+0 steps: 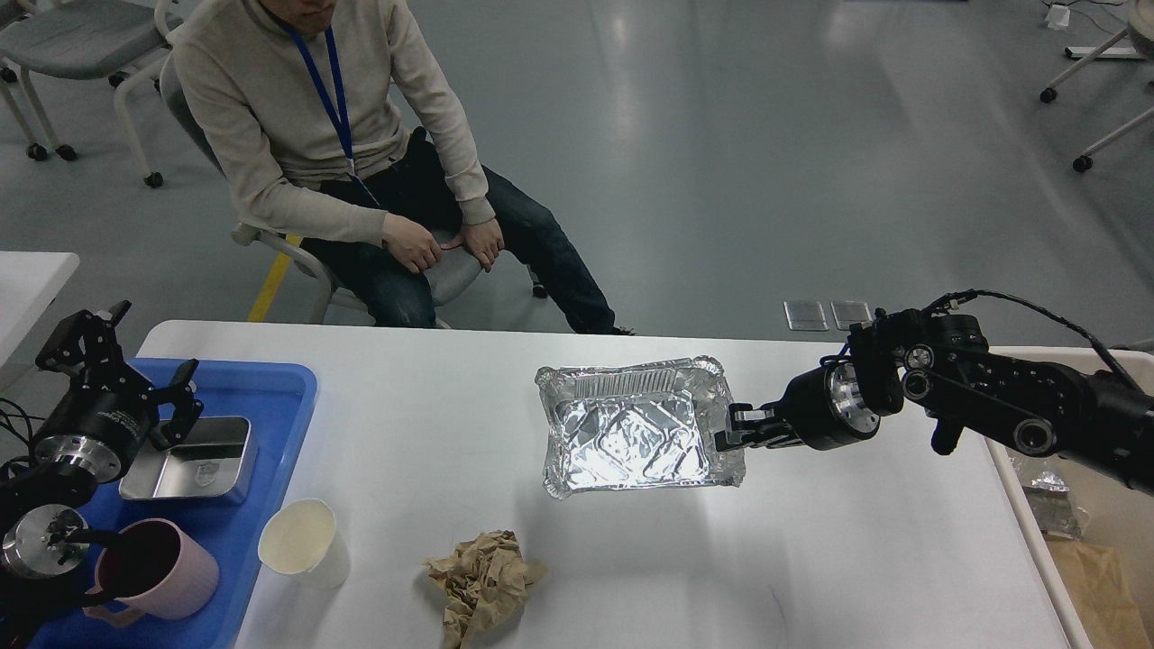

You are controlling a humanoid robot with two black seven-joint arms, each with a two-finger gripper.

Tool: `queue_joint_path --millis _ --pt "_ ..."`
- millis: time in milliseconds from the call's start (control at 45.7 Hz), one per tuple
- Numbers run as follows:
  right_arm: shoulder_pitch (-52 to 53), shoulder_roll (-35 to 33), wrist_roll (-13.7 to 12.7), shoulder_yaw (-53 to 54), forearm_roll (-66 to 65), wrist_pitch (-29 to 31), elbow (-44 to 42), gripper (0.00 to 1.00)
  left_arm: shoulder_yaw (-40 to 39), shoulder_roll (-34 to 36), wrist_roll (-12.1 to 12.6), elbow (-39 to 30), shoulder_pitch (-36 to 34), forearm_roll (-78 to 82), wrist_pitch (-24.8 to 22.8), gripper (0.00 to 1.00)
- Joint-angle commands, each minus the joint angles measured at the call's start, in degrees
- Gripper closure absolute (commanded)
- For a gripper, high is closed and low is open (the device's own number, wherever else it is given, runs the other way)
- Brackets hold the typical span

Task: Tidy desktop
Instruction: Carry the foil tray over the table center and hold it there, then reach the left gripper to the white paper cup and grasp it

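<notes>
Right gripper point(732, 431) clamping foil tray point(636, 437) rim, holding it above desk point(811, 559) at centre frame; beige bin point(1095, 577) lying lower right, nearer this arm.

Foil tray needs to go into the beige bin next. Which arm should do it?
Right. The right gripper already pinches the foil tray's right rim, and the beige bin sits on that side. The left gripper is far off above the blue tray.

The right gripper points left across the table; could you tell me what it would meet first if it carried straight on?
The right gripper already has its jaws at the right rim of the foil tray, apparently gripping it. Beyond that lies only bare desktop until the blue tray, though depth is uncertain.
</notes>
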Motion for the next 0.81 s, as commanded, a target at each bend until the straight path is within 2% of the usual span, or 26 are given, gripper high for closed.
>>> queue_joint_path --millis 0,109,306,525,679,788 --pt "-0.03 0.16 -0.04 0.03 -0.16 0.0 0.1 1.0 0.73 1.38 0.2 -1.28 -0.15 -0.24 0.63 0.04" --pt "-0.12 0.34 -0.04 -0.06 -0.42 0.0 0.1 1.0 3.1 4.88 0.2 -6.37 0.21 0.29 0.98 0.04" --pt "-0.12 1.04 -0.04 -0.06 -0.51 -0.09 0.1 1.0 8.46 16.75 -0.06 -13.32 -0.15 0.73 2.21 0.04" --pt "-0.38 1.22 -0.04 -0.15 -0.77 -0.09 0.1 1.0 15.76 34.76 -0.06 -20.35 -0.06 7.22 2.3 0.04" --pt "-0.38 1.39 -0.04 -0.15 -1.13 -0.09 -0.08 1.0 20.59 45.4 -0.15 -23.25 -0.15 13.64 1.34 0.04" --pt "-0.56 1.39 -0.04 -0.15 -1.13 -0.09 -0.08 1.0 22.53 50.5 -0.33 -24.31 0.21 17.07 -0.16 0.04"
